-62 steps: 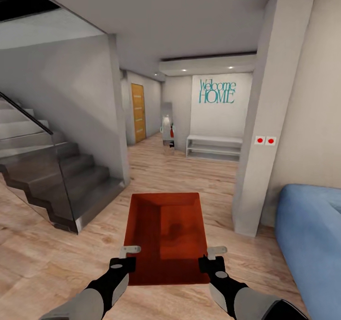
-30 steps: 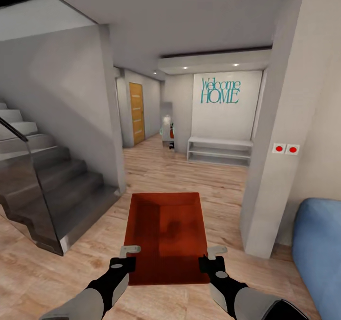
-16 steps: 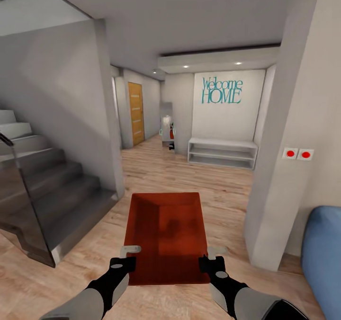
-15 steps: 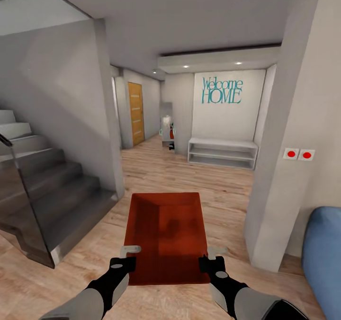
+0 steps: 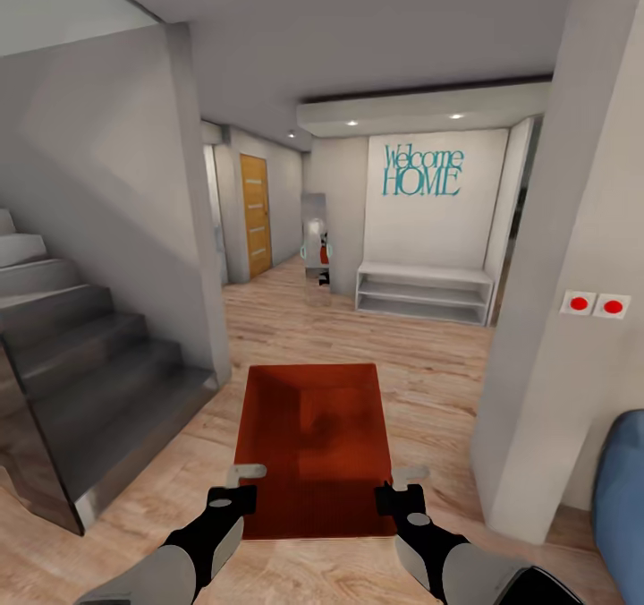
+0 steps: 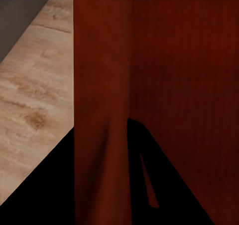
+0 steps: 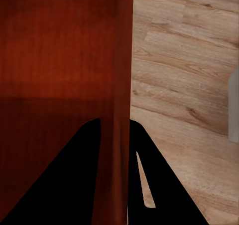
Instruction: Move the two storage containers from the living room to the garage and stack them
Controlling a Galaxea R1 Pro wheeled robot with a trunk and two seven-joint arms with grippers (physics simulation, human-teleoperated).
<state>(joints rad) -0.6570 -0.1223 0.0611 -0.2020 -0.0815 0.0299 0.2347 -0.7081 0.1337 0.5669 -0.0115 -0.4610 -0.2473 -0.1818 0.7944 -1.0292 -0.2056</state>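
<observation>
Orange-red, smooth-walled and open-topped, the rectangular storage container (image 5: 313, 448) sits in the same place in the head view as in the earlier frames, carried between both grippers above the light wood plank floor (image 5: 420, 381). The surroundings have shifted with the camera: the grey staircase (image 5: 80, 381) has slid toward the left edge, the white pillar (image 5: 555, 301) with its two red wall buttons (image 5: 596, 303) has moved toward the right, and the blue sofa (image 5: 626, 489) has shrunk to a corner at the lower right edge. The white wall with the teal "Welcome HOME" lettering (image 5: 422, 171), the white low bench (image 5: 424, 291) below it and the orange wooden door (image 5: 255, 215) appear slightly larger.

The sofa is cut off by the frame edge. Small items beside the narrow mirror (image 5: 314, 247) are too small to identify.

The left gripper (image 5: 246, 478) is clamped on the container's left wall near its near corner; the left wrist view shows the red wall (image 6: 99, 110) running between the two black fingers (image 6: 45, 195). The right gripper (image 5: 401, 480) is clamped on the right wall in the same manner; the right wrist view shows the wall (image 7: 117, 85) between its black fingers (image 7: 164, 185). The container interior is bare, with a darker shaded patch on its bottom.
</observation>
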